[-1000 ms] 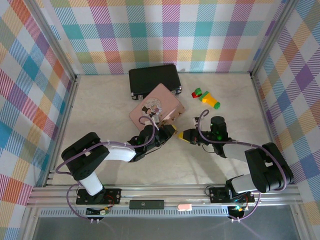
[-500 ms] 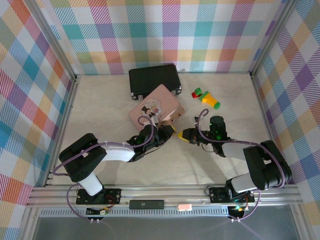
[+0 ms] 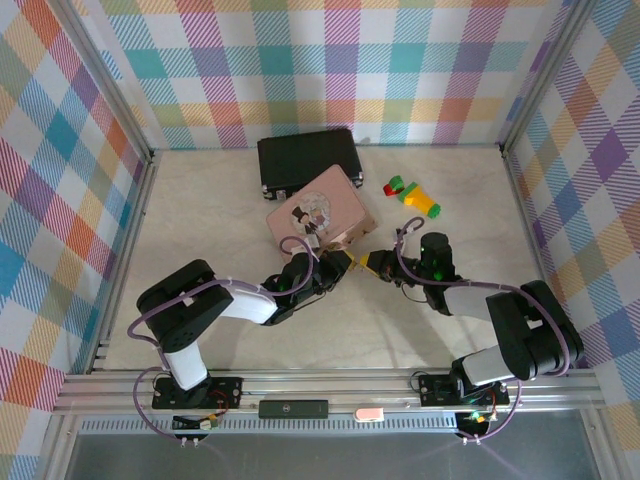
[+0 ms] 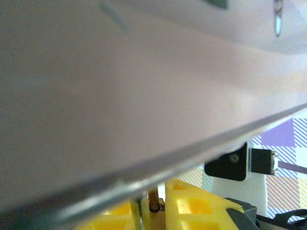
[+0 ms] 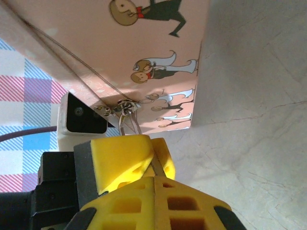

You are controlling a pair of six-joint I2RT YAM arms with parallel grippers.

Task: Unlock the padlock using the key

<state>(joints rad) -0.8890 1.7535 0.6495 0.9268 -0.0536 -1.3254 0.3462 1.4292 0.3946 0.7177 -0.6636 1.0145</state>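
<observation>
Padlock (image 4: 153, 199): brass body, silvery shackle through the clasp on the near side of the pink tin (image 3: 318, 215), middle of the bench (image 3: 200, 220).
Left claw (image 3: 340, 262): pinching the padlock.
Right claw (image 3: 372, 265): pressed together, tip just beside the left claw; whether it holds the key cannot be told.
Black case (image 3: 305, 157): far edge.
Toy blocks (image 3: 412, 195): right of the tin.

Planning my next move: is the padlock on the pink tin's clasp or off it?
On: the padlock has its shackle through the pink tin's clasp, right wrist view. Locked or unlocked: cannot tell.
</observation>
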